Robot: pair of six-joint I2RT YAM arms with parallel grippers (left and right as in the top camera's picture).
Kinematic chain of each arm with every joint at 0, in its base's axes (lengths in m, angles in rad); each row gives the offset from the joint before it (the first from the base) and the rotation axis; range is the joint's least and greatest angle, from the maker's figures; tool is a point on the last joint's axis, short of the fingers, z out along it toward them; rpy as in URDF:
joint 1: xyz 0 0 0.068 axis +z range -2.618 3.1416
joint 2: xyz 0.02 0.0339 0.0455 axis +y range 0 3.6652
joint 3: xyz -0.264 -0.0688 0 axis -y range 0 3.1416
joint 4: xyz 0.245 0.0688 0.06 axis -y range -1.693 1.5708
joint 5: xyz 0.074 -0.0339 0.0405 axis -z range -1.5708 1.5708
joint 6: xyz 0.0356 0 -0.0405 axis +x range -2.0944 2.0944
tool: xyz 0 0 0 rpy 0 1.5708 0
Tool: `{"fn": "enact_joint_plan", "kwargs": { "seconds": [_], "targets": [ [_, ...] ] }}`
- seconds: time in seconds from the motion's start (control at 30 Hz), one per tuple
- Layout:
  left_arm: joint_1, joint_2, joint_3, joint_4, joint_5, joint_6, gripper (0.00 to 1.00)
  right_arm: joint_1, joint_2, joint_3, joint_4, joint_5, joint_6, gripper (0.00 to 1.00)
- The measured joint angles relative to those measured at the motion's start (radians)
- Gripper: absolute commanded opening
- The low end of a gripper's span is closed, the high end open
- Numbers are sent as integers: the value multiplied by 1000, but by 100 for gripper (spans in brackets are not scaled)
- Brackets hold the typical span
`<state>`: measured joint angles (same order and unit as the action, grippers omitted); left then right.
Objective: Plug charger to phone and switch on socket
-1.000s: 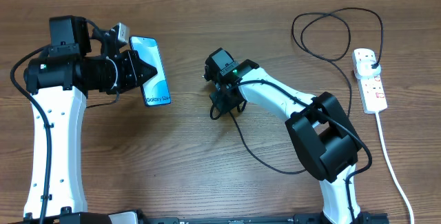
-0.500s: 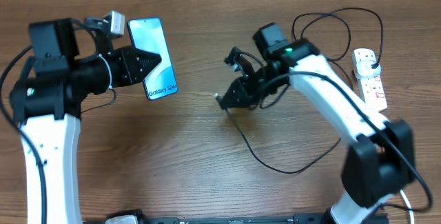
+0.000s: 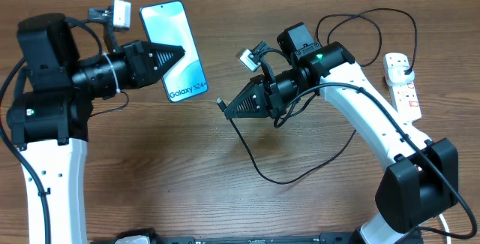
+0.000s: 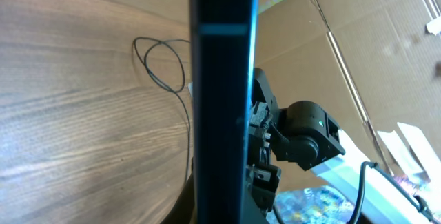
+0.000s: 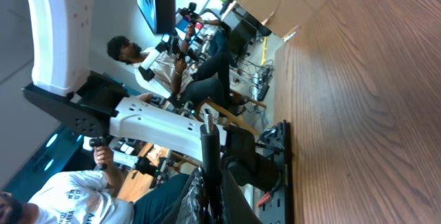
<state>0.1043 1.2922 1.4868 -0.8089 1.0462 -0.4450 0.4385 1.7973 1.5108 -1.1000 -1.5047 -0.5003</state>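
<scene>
Black thin charger cable [image 3: 279, 182] is clamped at its connector [image 3: 220, 103] by the right gripper [image 3: 226, 109], the slim blue-screened phone [image 3: 169, 30] by the left gripper [image 3: 180, 52] at far left; it could be jammed by misalignment.

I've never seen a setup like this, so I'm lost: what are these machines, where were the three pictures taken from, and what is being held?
These are two robot arms at a wooden table. One picture looks down from above; the other two come from small cameras on each wrist. The left claw holds the phone above the table; its wrist camera sees the phone edge-on. The right claw pinches the tip end of the charger, a thin black cable running across the table to the socket, a white power strip at the right.
</scene>
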Motion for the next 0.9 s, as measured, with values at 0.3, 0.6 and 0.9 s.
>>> {"fn": "enact_joint_plan", "kwargs": {
  "seconds": [0.3, 0.6, 0.9],
  "targets": [
    [-132, 0, -2, 172, -64, -127, 4, 0, 0, 48, -2, -20, 6, 4],
    [-156, 0, -32, 174, -92, -159, 5, 0, -52, 60, -58, -26, 3, 4],
    [-156, 2, -259, 467, 8, -199, 4, -45, -112, 40, -591, -23, -383, 4]
  ]
}}
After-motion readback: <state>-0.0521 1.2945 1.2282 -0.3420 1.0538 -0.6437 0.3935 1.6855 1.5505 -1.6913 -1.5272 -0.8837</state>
